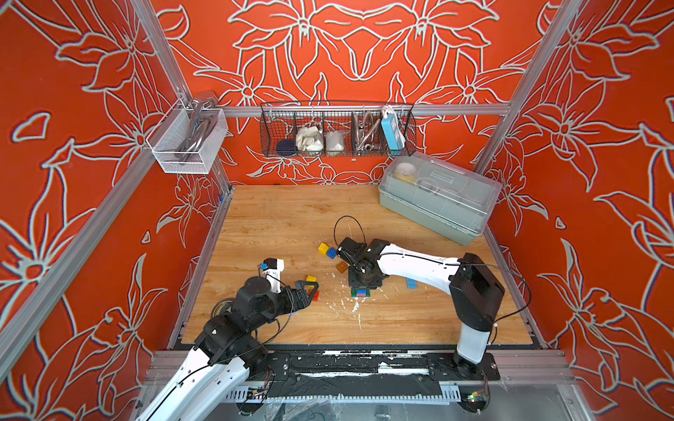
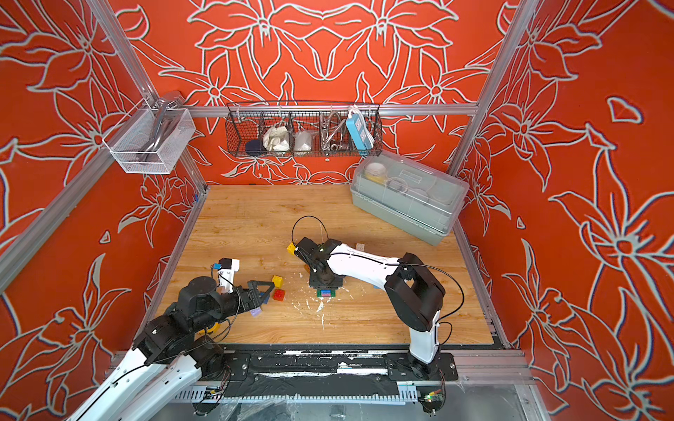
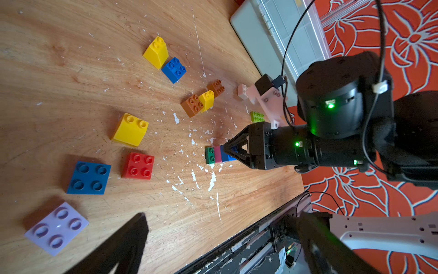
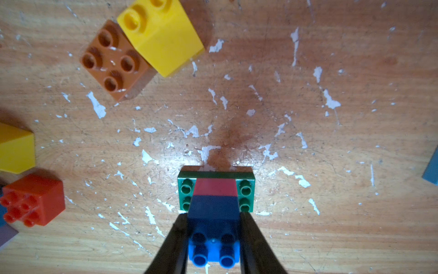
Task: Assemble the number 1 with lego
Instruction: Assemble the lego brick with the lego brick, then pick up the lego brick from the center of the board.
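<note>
1. Right now, the right gripper [image 4: 213,214] is pointing down and pinching the top blue brick [image 4: 214,246] from both sides. Its two fingers are pressing tight on it, with only that brick between them.
2. That brick is sitting on a pink brick [image 4: 215,187]. The pink brick is sitting on the middle of a long dark green brick [image 4: 246,189], which is lying flat on the table [image 1: 291,218]. So the little tower is standing right under this gripper.
3. Near this gripper, a brown brick [image 4: 111,61] and a small yellow brick [image 4: 161,35] are lying on the table and touching each other.
4. The left gripper [image 1: 308,289] is hovering over the table, well apart from the tower. Its fingers are spreading wide and holding nothing.
5. Just beside the left gripper, a red brick [image 3: 138,165], a big yellow brick [image 3: 130,130], a dark blue brick [image 3: 88,178] and a lilac brick [image 3: 55,227] are lying with their bumps up. None of them are touching.
6. Farther from both grippers, a sloped yellow brick [image 3: 156,52] and a bright blue brick [image 3: 174,70] are touching. A lime brick [image 3: 257,116] and a light blue brick [image 1: 412,282] are lying on the other side of the right gripper.
</note>
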`<action>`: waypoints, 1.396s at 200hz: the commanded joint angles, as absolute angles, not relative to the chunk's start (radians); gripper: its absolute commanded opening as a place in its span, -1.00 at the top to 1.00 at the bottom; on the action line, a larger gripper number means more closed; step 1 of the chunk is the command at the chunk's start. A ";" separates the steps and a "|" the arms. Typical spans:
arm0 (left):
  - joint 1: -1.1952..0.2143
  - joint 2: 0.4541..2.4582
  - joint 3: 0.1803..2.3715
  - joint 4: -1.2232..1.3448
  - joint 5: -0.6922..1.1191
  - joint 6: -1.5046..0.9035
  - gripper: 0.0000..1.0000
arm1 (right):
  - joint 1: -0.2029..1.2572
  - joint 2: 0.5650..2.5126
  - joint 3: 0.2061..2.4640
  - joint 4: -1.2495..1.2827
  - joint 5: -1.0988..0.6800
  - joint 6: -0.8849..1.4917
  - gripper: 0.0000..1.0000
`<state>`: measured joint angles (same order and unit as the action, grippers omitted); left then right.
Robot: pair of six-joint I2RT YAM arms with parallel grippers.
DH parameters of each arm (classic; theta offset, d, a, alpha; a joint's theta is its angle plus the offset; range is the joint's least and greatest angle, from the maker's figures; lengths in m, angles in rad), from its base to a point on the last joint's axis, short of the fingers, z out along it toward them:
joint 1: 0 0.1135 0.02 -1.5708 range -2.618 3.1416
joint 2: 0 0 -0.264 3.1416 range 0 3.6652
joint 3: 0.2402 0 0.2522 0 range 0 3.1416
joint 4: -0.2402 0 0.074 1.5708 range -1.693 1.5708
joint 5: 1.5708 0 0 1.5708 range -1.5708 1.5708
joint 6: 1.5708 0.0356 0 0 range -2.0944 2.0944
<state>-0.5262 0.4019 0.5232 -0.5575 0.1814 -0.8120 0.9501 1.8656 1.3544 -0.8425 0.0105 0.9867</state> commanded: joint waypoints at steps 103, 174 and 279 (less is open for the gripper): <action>-0.514 0.392 0.506 -0.552 0.186 -0.818 -0.97 | 0.947 1.851 1.426 -0.929 0.084 0.965 -0.21; -0.510 0.425 0.512 -0.569 0.160 -0.830 -0.97 | 0.949 1.629 1.457 -1.005 0.191 0.930 -0.29; -0.467 0.869 0.672 -0.903 0.002 -0.999 -0.45 | 0.947 0.922 0.592 -0.332 0.222 1.026 -0.93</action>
